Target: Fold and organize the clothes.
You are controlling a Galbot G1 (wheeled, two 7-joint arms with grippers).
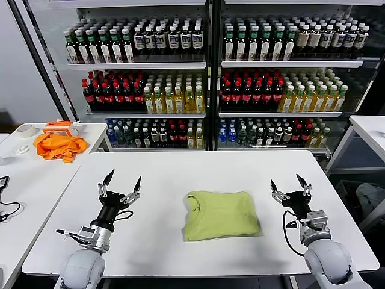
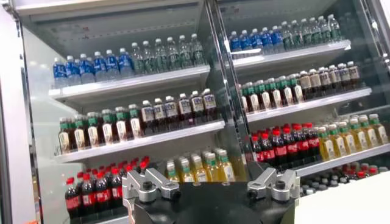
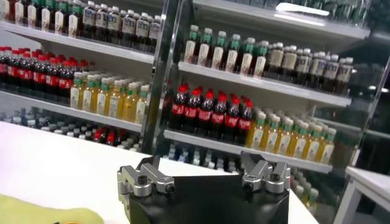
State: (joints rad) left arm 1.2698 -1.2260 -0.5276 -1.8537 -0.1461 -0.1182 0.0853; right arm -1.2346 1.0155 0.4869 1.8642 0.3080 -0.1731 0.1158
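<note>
The lime T-shirt (image 1: 220,214) lies folded into a compact rectangle on the white table (image 1: 198,171), near the front middle, its round neck toward the left. A sliver of it (image 3: 36,214) also shows in the right wrist view. My left gripper (image 1: 123,180) stands open to the shirt's left, fingers pointing up and away, holding nothing. On the other side my right gripper (image 1: 286,183) is open too, raised to the shirt's right and clear of the cloth. Neither touches the shirt.
An orange cloth (image 1: 58,146) and a roll of tape (image 1: 25,129) lie on a side table (image 1: 24,174) at the left. Glass-fronted shelves of bottles (image 1: 204,72) stand behind the table. Another table edge (image 1: 368,129) is at the far right.
</note>
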